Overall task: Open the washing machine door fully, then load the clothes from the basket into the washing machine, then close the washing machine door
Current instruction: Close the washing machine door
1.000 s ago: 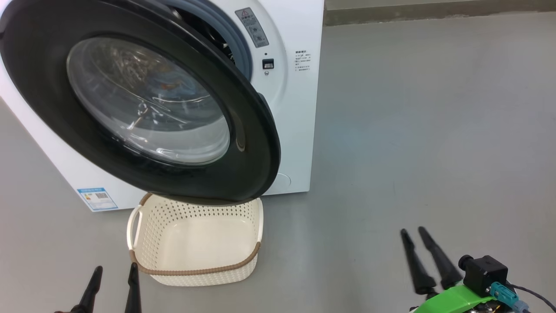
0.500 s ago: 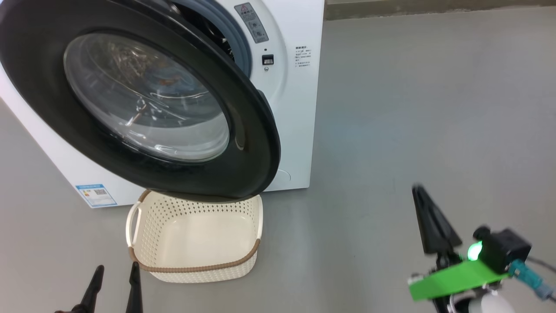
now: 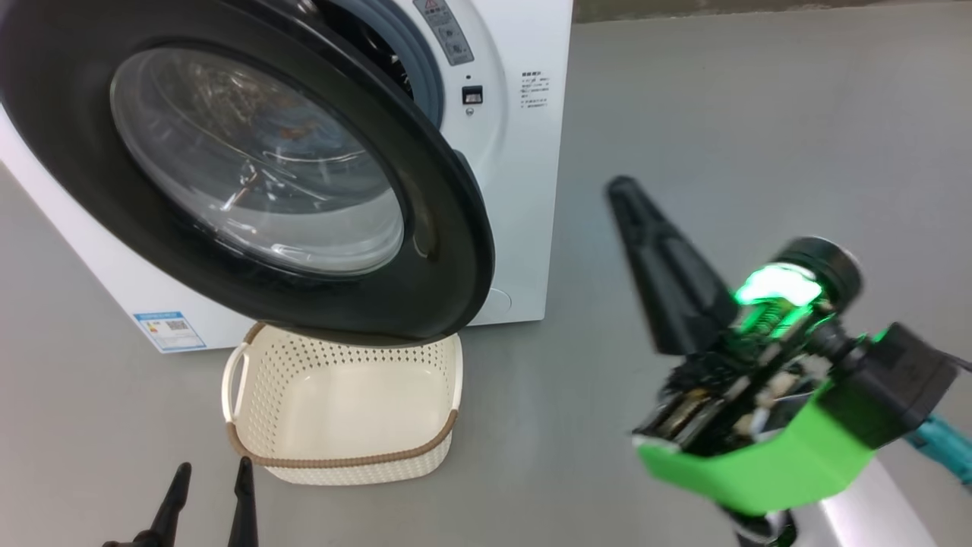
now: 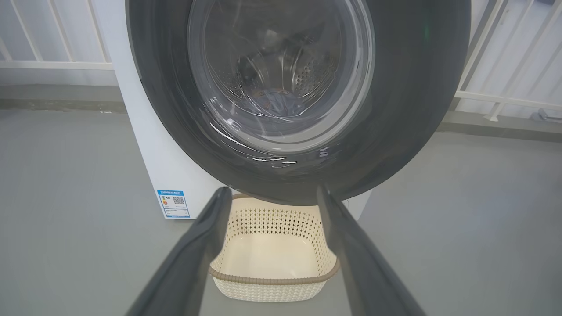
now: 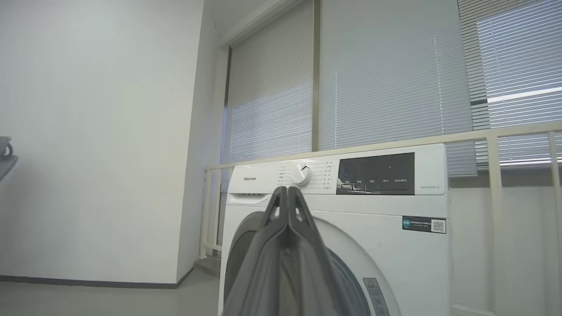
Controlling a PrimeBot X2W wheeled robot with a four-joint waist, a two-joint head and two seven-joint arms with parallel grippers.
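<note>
At the lower left of the head view, our left gripper rests low with its two fingers spread wide, holding nothing. It points at the basket just ahead of it. The basket sits on the floor against the machine's foot and looks empty, its far rim hidden under the door.

Above it hangs the washing machine door, ajar, its glossy outer face turned towards us. Through the glass in the left wrist view we make out what seems to be the clothes, a blue-grey heap low in the drum. We therefore judge the loading done and the closing left to do. The door's hinge side lies to our left. Its free edge, with the handle recess, stands out to the right, away from the white front of the washing machine.

Further right, our right gripper is raised with its fingers pressed together on nothing, tips aimed up and leftward. The free edge lies to its left and a little beyond it, nearer this arm than the left one. We would push there, on the black rim, straight towards the latch.
</note>
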